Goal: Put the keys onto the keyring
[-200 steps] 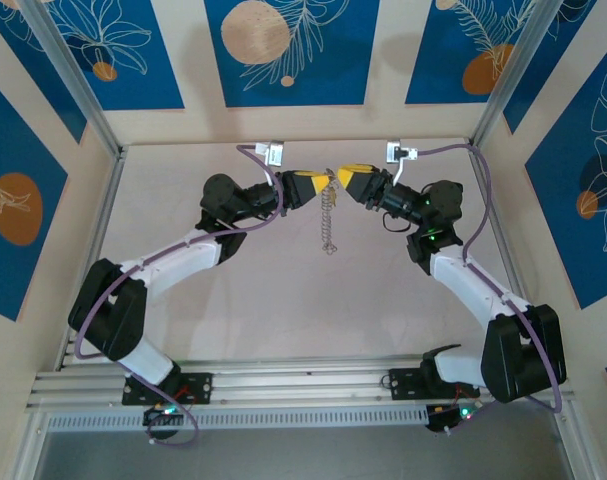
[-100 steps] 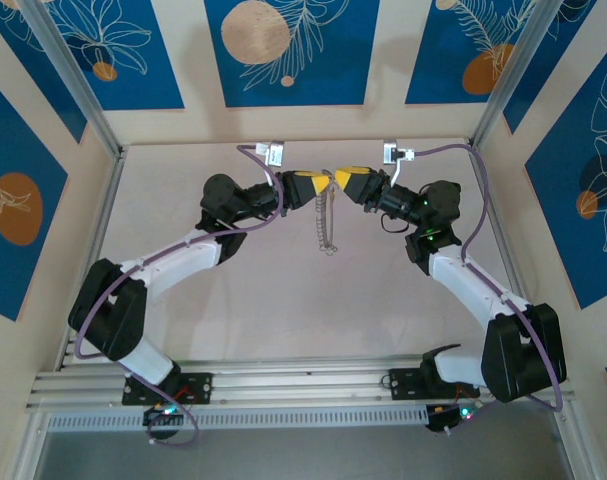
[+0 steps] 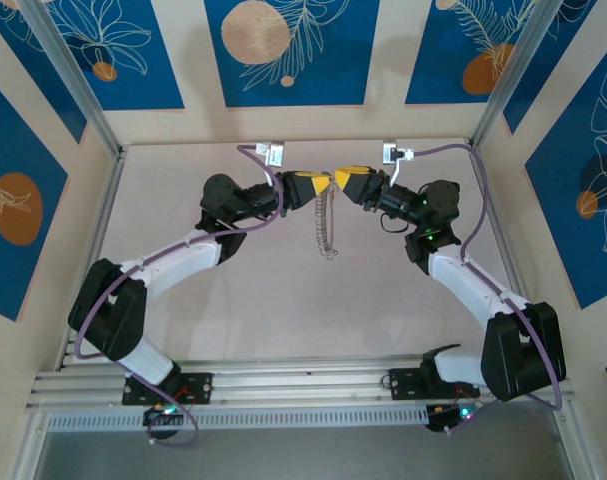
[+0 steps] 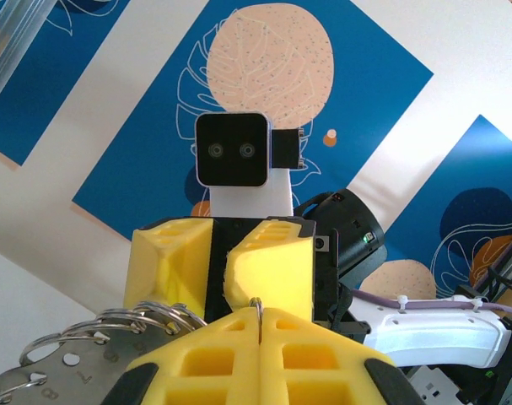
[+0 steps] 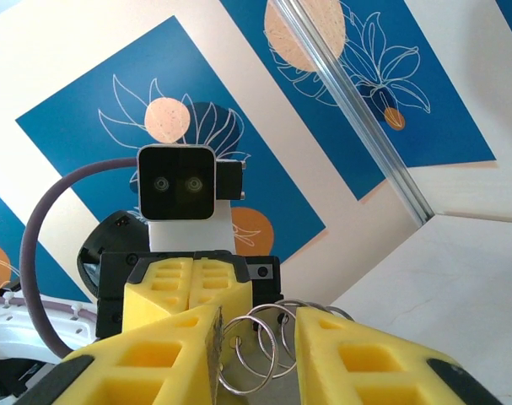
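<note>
Top external view. Both arms reach to the far middle of the counter (image 3: pixel 283 300). The left end effector (image 3: pixel 321 185) and right end effector (image 3: pixel 341 181) are tip to tip, almost touching. The keyring (image 3: pixel 326 225) hangs from the meeting point as a thin grey, bumpy strand. It runs toward the near side, and its lower end is over the bare counter between the two forearms.

Left wrist view. The left end effector (image 4: pixel 257 316) has its yellow jaws fully together, pinching one thin wire of the keyring between the tips. More coils of the keyring (image 4: pixel 146 325) fan out to the left, beside a grey metal tag (image 4: pixel 53 384) stamped with digits. The right end effector (image 4: pixel 220 270) faces the camera just beyond, yellow fingers forward.

Right wrist view. The right end effector (image 5: pixel 256 337) has its jaws a narrow way apart. Several wire coils of the keyring (image 5: pixel 254 348) sit in the gap. The left coil edge is against the left finger, and the right coils pass behind the right finger. I cannot tell whether the pads press on them. The left end effector (image 5: pixel 196 291) is directly opposite and close.
</note>
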Action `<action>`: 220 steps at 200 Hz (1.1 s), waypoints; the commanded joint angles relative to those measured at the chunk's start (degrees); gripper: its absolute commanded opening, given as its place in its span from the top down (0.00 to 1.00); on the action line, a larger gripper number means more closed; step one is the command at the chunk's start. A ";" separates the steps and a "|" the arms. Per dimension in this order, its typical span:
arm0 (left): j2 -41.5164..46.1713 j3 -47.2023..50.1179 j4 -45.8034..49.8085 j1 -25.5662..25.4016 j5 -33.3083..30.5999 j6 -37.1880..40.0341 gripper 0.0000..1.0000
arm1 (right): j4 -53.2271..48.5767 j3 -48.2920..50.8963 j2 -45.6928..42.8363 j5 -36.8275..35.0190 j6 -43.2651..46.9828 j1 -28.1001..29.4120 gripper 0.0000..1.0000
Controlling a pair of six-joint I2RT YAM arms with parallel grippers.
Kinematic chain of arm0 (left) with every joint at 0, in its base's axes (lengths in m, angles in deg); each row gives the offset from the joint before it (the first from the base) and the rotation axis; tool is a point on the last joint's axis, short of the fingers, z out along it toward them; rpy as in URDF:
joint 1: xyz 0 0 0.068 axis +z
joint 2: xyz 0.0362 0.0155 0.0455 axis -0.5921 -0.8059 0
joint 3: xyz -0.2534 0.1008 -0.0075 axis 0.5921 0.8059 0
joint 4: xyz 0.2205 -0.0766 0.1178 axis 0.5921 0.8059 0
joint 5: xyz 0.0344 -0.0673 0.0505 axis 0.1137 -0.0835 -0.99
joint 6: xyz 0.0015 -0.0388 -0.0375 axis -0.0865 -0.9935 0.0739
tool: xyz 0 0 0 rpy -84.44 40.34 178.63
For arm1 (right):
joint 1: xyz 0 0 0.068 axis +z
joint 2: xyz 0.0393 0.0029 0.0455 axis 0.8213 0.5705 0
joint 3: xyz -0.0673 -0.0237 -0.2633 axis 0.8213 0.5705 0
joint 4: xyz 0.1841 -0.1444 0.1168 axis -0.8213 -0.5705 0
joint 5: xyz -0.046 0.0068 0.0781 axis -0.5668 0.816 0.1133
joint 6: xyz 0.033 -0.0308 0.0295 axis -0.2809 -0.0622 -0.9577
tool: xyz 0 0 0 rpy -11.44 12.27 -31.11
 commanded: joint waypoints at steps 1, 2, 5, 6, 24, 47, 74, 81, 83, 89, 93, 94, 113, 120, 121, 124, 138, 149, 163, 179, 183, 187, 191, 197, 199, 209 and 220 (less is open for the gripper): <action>-0.03 -0.86 -3.64 -0.95 0.39 -0.30 1.00 | 0.46 -0.11 -1.81 1.06 1.09 0.71 0.69; -0.03 -0.85 -3.65 -0.94 0.39 -0.33 1.00 | 0.41 -0.08 -1.88 1.04 1.09 0.72 0.69; -0.03 -0.84 -3.66 -0.90 0.39 -0.35 1.00 | 0.41 0.00 -2.11 1.10 1.09 0.70 0.69; -0.03 -0.84 -3.66 -0.92 0.39 -0.35 1.00 | 0.43 0.01 -2.16 1.07 1.09 0.67 0.69; 0.01 -0.83 -3.70 -1.00 0.39 -0.33 1.00 | 0.37 0.67 -2.99 0.64 1.25 0.63 0.69; 0.05 -0.83 -3.66 -0.93 0.39 -0.33 1.00 | 0.53 1.59 -3.87 0.17 1.36 0.64 0.70; 0.03 -0.84 -3.67 -0.88 0.41 -0.34 1.00 | 1.06 2.17 -4.15 0.23 1.24 0.62 0.71; 0.06 -0.81 -3.66 -0.97 0.39 -0.30 1.00 | 1.07 2.18 -4.11 0.24 1.17 0.70 0.71; 0.06 -0.76 -3.66 -0.95 0.39 -0.34 1.00 | 1.07 2.17 -4.07 0.24 1.11 0.73 0.71; 0.06 -0.77 -3.70 -1.03 0.31 -0.35 1.00 | 1.07 2.14 -3.90 0.30 1.09 0.73 0.71; 0.05 -0.80 -3.66 -1.02 0.32 -0.43 1.00 | 1.12 2.14 -3.76 0.32 1.09 0.78 0.71; 0.01 -0.86 -3.70 -1.02 0.31 -0.43 1.00 | 1.14 2.14 -3.74 0.28 1.09 0.80 0.71; 0.03 -0.88 -3.77 -1.01 0.30 -0.43 1.00 | 1.12 1.87 -2.96 0.58 1.01 0.98 0.73; 0.09 -0.88 -3.82 -0.95 0.39 -0.45 1.00 | 1.24 1.80 -2.61 0.67 1.00 1.00 0.73; 0.07 -0.86 -3.83 -0.99 0.39 -0.45 1.00 | 1.25 1.75 -2.54 0.67 1.00 1.00 0.74; 0.05 -0.85 -3.78 -0.95 0.39 -0.44 1.00 | 1.32 1.76 -2.43 0.73 0.94 0.99 0.74; -0.03 -0.99 -3.75 -1.01 0.46 -0.47 1.00 | 1.64 1.67 -1.91 0.91 0.77 1.07 0.75; -0.10 -0.98 -3.80 -0.96 0.39 -0.47 1.00 | 1.68 1.54 -1.54 1.05 0.76 1.13 0.76; -0.20 -1.06 -3.78 -1.05 0.40 -0.47 1.00 | 1.54 1.15 -1.17 1.37 0.74 1.25 0.78; -0.38 -1.19 -3.91 -1.10 0.44 -0.44 1.00 | 1.52 0.90 -0.85 1.80 0.86 1.33 0.81; -0.42 -1.18 -3.88 -1.11 0.40 -0.51 1.00 | 1.43 0.88 -0.85 1.76 0.89 1.30 0.82; -0.45 -1.17 -3.90 -1.09 0.46 -0.46 1.00 | 1.38 0.82 -0.82 1.90 0.95 1.36 0.83; -0.47 -1.26 -3.86 -1.09 0.48 -0.46 1.00 | 1.30 0.82 -0.77 1.92 1.01 1.43 0.84; -0.47 -1.28 -3.92 -1.18 0.50 -0.53 1.00 | 1.29 0.82 -0.81 1.91 1.01 1.39 0.85; -0.53 -1.28 -3.90 -1.09 0.49 -0.53 1.00 | 1.33 0.77 -0.81 2.01 1.00 1.43 0.86; -0.56 -1.22 -3.91 -1.21 0.48 -0.51 1.00 | 1.26 0.82 -0.82 2.12 1.09 1.39 0.89; -0.64 -1.24 -3.99 -1.14 0.48 -0.58 1.00 | 1.34 0.76 -0.81 2.25 1.21 1.35 0.94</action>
